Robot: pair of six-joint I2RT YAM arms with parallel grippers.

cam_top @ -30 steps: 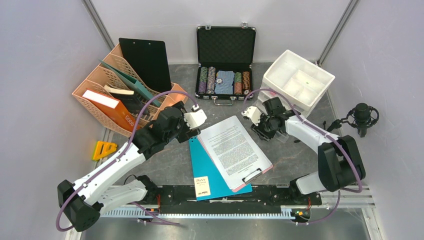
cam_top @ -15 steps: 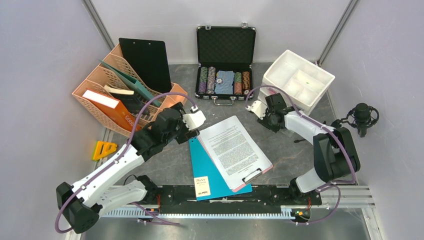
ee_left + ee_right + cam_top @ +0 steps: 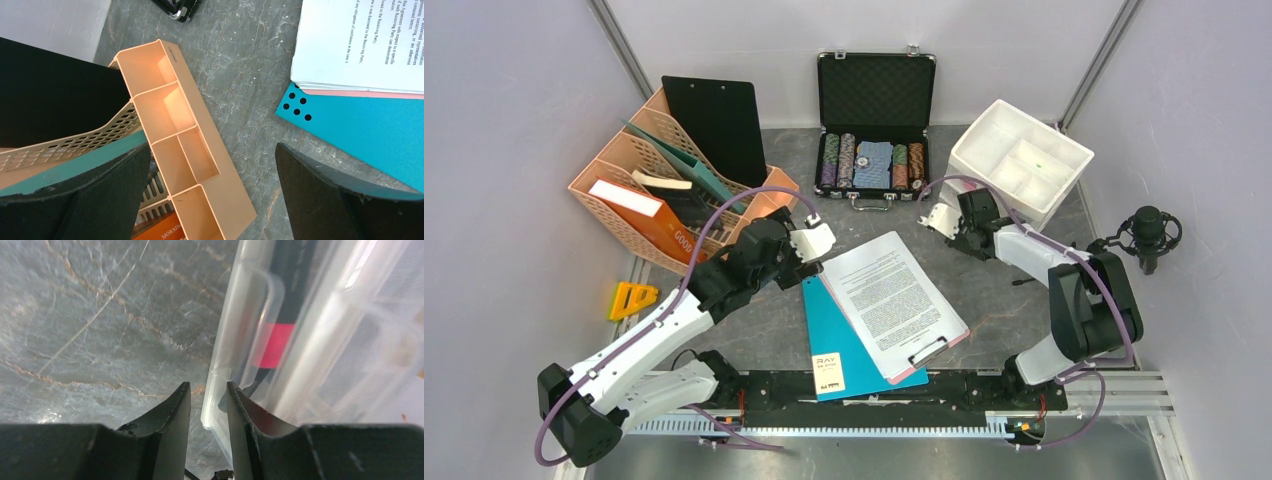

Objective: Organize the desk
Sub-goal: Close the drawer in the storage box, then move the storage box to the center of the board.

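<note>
The dark grey desk (image 3: pixel 1009 305) holds a clipboard with printed paper (image 3: pixel 894 295) lying on a teal folder (image 3: pixel 834 345). My left gripper (image 3: pixel 792 268) is open and empty, hovering over the front edge of the peach file organizer (image 3: pixel 185 145), with the teal folder (image 3: pixel 360 135) to its right. My right gripper (image 3: pixel 962 222) is at the lower front of the white drawer unit (image 3: pixel 1021 160). In the right wrist view its jaws (image 3: pixel 208 390) are nearly shut, with the rim of a clear drawer (image 3: pixel 260 330) between them. A black pen with a pink label (image 3: pixel 277 345) lies inside that drawer.
The peach organizer (image 3: pixel 624 185) at back left holds a black clipboard (image 3: pixel 714 120), books and folders. An open black case (image 3: pixel 874 95) with poker chips stands at back centre. A microphone (image 3: pixel 1149 235) is at the right and a yellow object (image 3: pixel 631 298) at the left edge.
My right gripper moved away from me, from the tabletop to the drawer unit's front, and the clear drawer no longer sticks out. My left gripper shifted slightly left.
</note>
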